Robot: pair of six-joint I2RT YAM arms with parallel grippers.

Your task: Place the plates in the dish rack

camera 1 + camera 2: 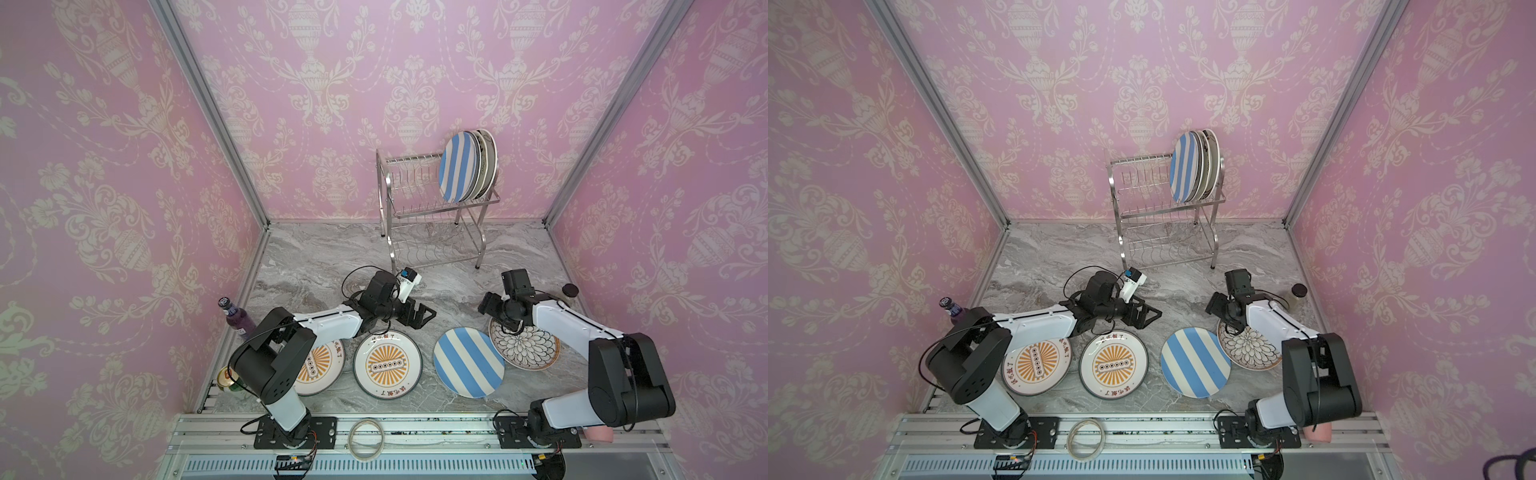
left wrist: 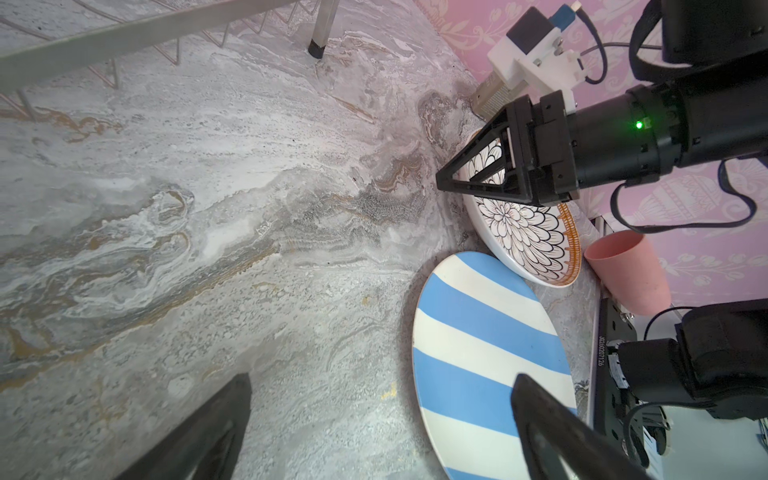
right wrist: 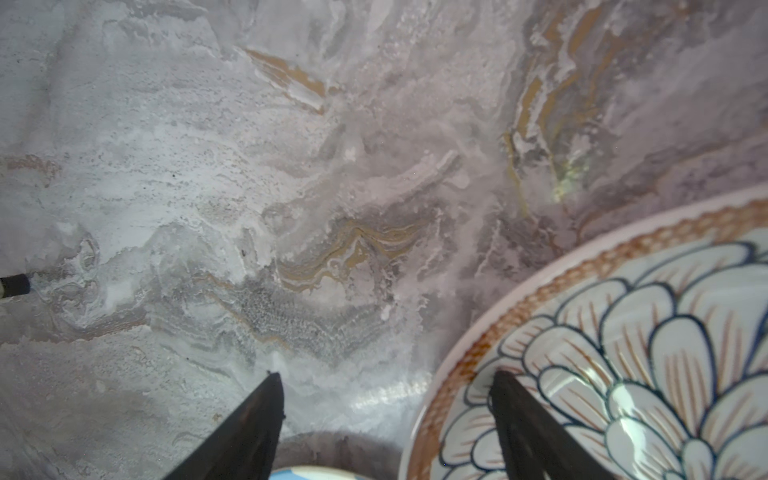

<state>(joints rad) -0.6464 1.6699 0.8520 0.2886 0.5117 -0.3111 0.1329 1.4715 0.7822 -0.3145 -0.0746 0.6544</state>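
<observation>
Right gripper (image 3: 386,374): jaws wide, one finger over petal plate (image 1: 524,345), other over bare table (image 1: 332,257).
Plate lies flat, just beside striped plate (image 1: 468,361).
You want rim centred between fingers; descend slowly, pinch rim only, tilt edge up before lifting.
Dish rack (image 1: 432,208) stands far back, upper left slots free.
Left gripper (image 2: 382,377) wide, empty.

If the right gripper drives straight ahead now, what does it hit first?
Probably the petal-patterned plate: its rim lies between the right gripper's open jaws. Otherwise the marble tabletop. Depth is unclear.
</observation>
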